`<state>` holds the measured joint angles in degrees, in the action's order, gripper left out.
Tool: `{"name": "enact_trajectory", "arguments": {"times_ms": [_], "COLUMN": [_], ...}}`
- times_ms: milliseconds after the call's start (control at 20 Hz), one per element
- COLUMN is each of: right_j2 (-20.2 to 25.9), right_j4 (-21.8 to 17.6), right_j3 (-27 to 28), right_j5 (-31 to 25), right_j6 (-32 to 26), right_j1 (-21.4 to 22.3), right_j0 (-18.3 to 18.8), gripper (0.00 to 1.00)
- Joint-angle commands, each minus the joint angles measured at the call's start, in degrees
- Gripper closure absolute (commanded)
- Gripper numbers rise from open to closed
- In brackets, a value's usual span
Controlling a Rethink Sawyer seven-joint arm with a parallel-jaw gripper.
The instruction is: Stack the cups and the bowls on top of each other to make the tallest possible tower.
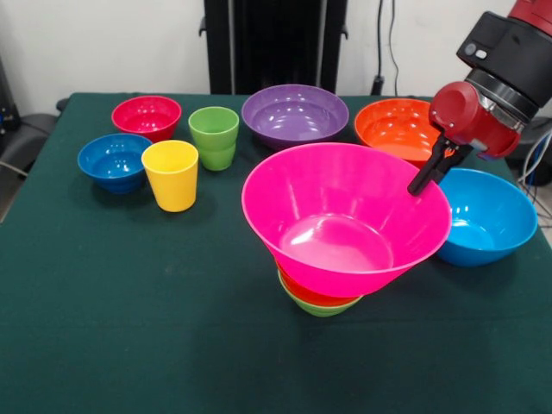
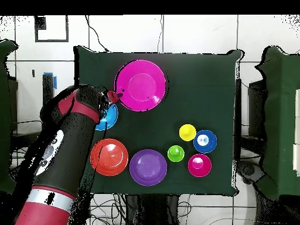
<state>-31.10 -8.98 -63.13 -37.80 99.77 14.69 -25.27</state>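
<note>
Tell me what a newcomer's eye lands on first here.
The large glossy pink plastic bowl, tilted atop a small orange-red bowl nested in a small light-green bowl at the table's near middle. Next, the red and black gripper clamped on its rim, beside the large light blue bowl.

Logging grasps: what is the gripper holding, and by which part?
The gripper holds the large pink bowl by its rim, on the side nearest the light blue bowl.
</note>
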Motion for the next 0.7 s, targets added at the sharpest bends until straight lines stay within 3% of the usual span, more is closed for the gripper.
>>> {"name": "enact_trajectory", "arguments": {"times_ms": [50, 700], "right_j2": [4.3, 4.8], "right_j4": [-2.2, -1.5], "right_j3": [0.9, 4.3], "right_j5": [-3.0, -5.1], "right_j6": [1.7, 1.8], "right_j1": [-0.3, -1.9], "right_j0": [1.3, 1.2], "gripper": [1.0, 1.0]}}
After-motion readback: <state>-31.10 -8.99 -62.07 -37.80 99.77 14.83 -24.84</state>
